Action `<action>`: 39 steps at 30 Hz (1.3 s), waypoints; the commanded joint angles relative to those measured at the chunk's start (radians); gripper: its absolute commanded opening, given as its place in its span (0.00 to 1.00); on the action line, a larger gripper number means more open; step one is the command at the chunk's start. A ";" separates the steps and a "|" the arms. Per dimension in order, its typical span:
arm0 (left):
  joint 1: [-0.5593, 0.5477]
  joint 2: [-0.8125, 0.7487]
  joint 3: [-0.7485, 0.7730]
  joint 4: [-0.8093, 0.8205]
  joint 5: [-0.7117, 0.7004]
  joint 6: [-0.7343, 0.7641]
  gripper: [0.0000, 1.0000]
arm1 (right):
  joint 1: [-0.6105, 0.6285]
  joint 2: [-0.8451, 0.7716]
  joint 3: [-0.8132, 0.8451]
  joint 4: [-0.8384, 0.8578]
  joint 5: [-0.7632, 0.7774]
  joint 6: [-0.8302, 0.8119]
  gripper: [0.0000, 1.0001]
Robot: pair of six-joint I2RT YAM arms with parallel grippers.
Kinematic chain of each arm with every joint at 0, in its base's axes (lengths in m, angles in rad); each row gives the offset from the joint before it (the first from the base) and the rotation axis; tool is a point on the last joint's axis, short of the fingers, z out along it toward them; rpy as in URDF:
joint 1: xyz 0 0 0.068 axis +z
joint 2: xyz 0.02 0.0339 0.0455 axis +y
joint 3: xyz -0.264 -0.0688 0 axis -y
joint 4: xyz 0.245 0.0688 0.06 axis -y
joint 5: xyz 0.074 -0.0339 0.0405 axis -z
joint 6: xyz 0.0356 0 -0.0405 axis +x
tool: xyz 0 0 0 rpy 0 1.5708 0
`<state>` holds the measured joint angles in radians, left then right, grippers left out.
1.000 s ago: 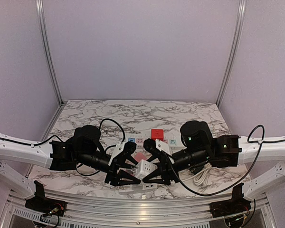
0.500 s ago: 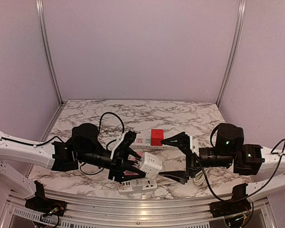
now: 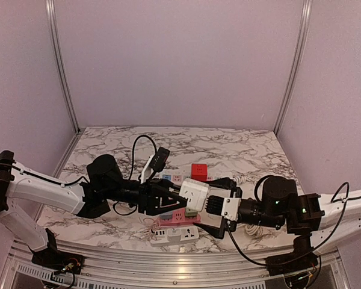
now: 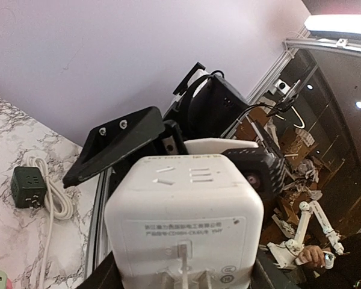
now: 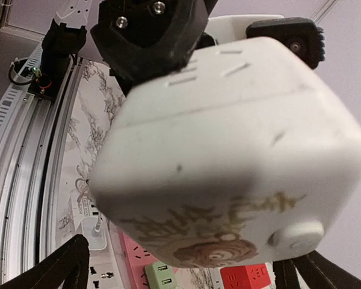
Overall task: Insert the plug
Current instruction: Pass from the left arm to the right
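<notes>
The plug is a white cube adapter (image 3: 193,194) with sockets on its faces, and its metal prongs (image 4: 190,272) show in the left wrist view. My left gripper (image 3: 179,196) is shut on the cube (image 4: 186,211) and holds it in the air above the pink power strip (image 3: 172,218). My right gripper (image 3: 206,208) stands open, facing the cube from the right. In the right wrist view the cube (image 5: 228,144) fills the frame, with a dark finger (image 5: 60,268) at the bottom left corner; I cannot tell whether the fingers touch it.
A white power strip (image 3: 175,236) lies near the front edge, beside the pink one. A small green adapter (image 3: 191,212) sits on the pink strip. Behind are a red cube socket (image 3: 199,171) and a long white strip (image 3: 168,179). A dark green cube (image 4: 29,187) and coiled white cable (image 4: 50,194) lie at the right.
The right gripper let go of the cube, opened wide, drew off to the right, then came back in facing it. The left gripper lifted the cube up and to the right.
</notes>
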<state>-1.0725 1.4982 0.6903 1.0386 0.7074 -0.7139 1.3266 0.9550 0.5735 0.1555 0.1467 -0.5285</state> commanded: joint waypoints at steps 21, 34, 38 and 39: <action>0.045 0.233 -0.006 0.704 0.066 -0.528 0.00 | 0.007 -0.041 0.018 0.162 0.062 -0.129 0.83; 0.045 0.226 -0.006 0.695 0.063 -0.512 0.00 | 0.008 0.010 0.058 0.137 0.074 -0.086 0.67; 0.045 0.242 -0.006 0.694 0.060 -0.518 0.00 | 0.008 0.025 0.089 0.093 0.066 -0.082 0.48; 0.045 0.245 -0.006 0.694 0.058 -0.518 0.00 | 0.008 0.034 0.100 0.077 0.060 -0.080 0.42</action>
<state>-1.0264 1.7374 0.6609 1.5780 0.7586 -1.2236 1.3289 0.9768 0.5934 0.2691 0.2081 -0.6258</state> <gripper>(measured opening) 0.582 0.528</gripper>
